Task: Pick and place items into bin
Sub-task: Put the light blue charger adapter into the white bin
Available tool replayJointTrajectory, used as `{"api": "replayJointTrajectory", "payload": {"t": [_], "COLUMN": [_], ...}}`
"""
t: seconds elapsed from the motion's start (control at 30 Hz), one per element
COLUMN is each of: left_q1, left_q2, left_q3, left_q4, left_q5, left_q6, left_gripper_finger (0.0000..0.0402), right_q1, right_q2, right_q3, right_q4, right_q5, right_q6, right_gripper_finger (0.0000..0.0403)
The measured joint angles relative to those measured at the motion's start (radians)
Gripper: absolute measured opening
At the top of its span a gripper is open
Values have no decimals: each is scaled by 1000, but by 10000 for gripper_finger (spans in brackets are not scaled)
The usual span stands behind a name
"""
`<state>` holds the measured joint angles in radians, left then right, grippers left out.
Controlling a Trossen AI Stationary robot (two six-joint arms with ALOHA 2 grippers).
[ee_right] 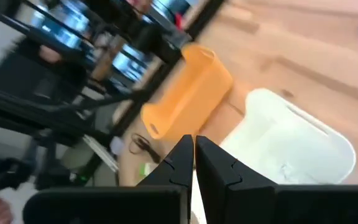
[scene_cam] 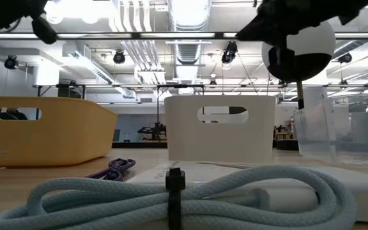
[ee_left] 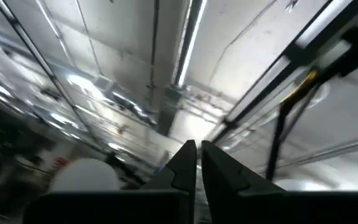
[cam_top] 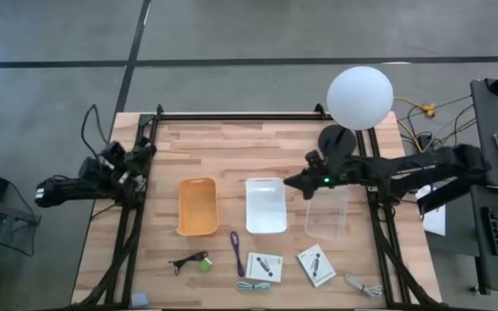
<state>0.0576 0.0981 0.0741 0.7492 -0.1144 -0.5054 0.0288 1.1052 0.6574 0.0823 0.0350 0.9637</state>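
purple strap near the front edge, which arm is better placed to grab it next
Probably the right. The right gripper is out over the table by the white bin, with the purple strap just beyond that bin. The left gripper sits folded back at the table's left edge, pointing at the ceiling.

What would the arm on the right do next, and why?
Probably swing toward the table's front edge and lower: the right gripper, fingers together and empty, hangs between the white bin and clear bin, while the cards, purple strap and cables lie outside the bins.

Bright ceiling strip lights (scene_cam: 190, 13), wrist views motion-blurred, soft shadows
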Motion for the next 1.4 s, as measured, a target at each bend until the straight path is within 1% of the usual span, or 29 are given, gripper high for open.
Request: {"api": "replayJointTrajectory", "payload": {"t": [0.07, 0.17, 0.23, 0.27, 0.33, 0.37, 0.43, 0.47, 0.57, 0.6, 0.7, 0.8, 0.9, 1.0, 1.1, 1.17, 1.27, 1.33, 1.4], "left_q1": [-1, -4, -8, -9, -15, -21, -32, -40, -77, -96, -182, -311, -466, -630, -769, -850, -957, -1011, -1056], "left_q2": [25, 91, 168, 214, 305, 350, 431, 465, 558, 588, 660, 713, 772, 822, 873, 903, 943, 978, 1022], "left_q3": [37, 158, 272, 330, 439, 488, 576, 613, 696, 719, 760, 765, 756, 756, 754, 753, 741, 730, 723], "left_q4": [-137, -577, -876, -1000, -1207, -1283, -1365, -1394, -1466, -1499, -1661, -1803, -1838, -1824, -1791, -1726, -1541, -1416, -1339], "left_q5": [61, 89, 92, 103, 132, 145, 189, 228, 392, 427, 438, 435, 431, 413, 408, 406, 382, 329, 281], "left_q6": [-82, -122, -91, -68, -28, -6, 47, 72, 119, 120, 118, 54, -48, -159, -287, -396, -553, -646, -732], "left_gripper_finger": [7, 2, 1, 1, 1, 1, 1, 1, 1, 1, 0, 0, 0, 0, 0, 0, 0, 0, 0], "right_q1": [-6, -19, -28, -33, -39, -41, -43, -43, -42, -42, -42, -42, -42, -42, -42, -42, -42, -42, -42], "right_q2": [50, 111, 139, 149, 165, 170, 174, 174, 174, 174, 175, 182, 190, 204, 222, 237, 261, 277, 291], "right_q3": [37, 95, 127, 141, 165, 176, 189, 190, 189, 188, 185, 184, 183, 182, 182, 181, 180, 180, 180], "right_q4": [-4, -4, -5, -5, -31, -53, -98, -121, -167, -181, -204, -207, -207, -207, -206, -206, -206, -207, -207], "right_q5": [-44, -141, -187, -197, -199, -199, -197, -196, -194, -194, -193, -193, -193, -193, -193, -193, -193, -193, -194], "right_q6": [-1, -49, -77, -84, -100, -106, -109, -108, -99, -92, -72, -73, -73, -81, -90, -101, -111, -112, -125], "right_gripper_finger": [9, 9, 9, 9, 9, 9, 9, 9, 9, 9, 9, 9, 9, 9, 9, 9, 9, 9, 9]}}
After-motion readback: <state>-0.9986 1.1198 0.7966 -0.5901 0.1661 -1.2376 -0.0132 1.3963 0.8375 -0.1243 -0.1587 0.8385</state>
